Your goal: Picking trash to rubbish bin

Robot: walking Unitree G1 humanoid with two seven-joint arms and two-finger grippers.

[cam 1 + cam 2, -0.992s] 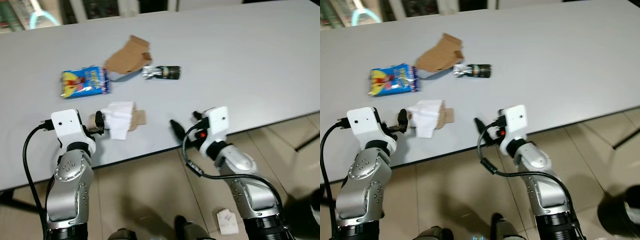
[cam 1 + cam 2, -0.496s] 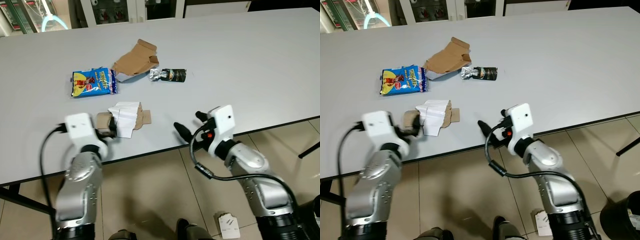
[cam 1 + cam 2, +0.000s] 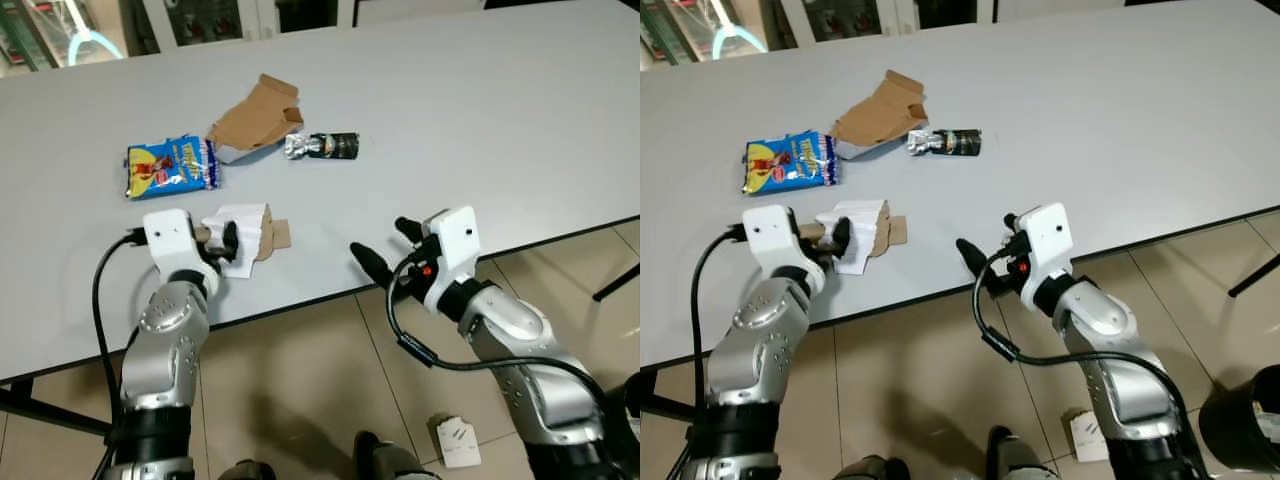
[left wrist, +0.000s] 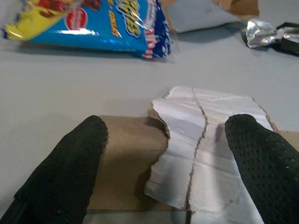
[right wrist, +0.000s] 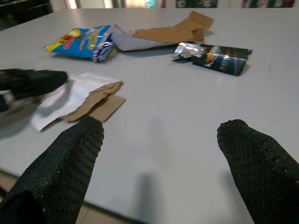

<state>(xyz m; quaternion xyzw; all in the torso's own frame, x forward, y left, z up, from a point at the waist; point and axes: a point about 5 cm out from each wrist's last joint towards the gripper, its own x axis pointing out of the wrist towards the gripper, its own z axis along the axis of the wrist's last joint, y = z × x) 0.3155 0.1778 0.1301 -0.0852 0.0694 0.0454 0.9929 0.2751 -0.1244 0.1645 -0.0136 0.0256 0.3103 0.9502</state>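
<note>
Two silver, rounded metal arms, each jointed from bulbous segments with small dark screws set into the casings; the left arm (image 3: 160, 350) and right arm (image 3: 520, 345) each end in a white, boxy wrist housing with a small dark dot on its face; a thick black cable loops out from each housing and back along the forearm; a red light glows beside the right housing; the fingers (image 4: 70, 172) are long, black and finely dimpled in texture.

Spread right tool (image 5: 159, 154) over grey table (image 5: 187, 107), trash beyond.
</note>
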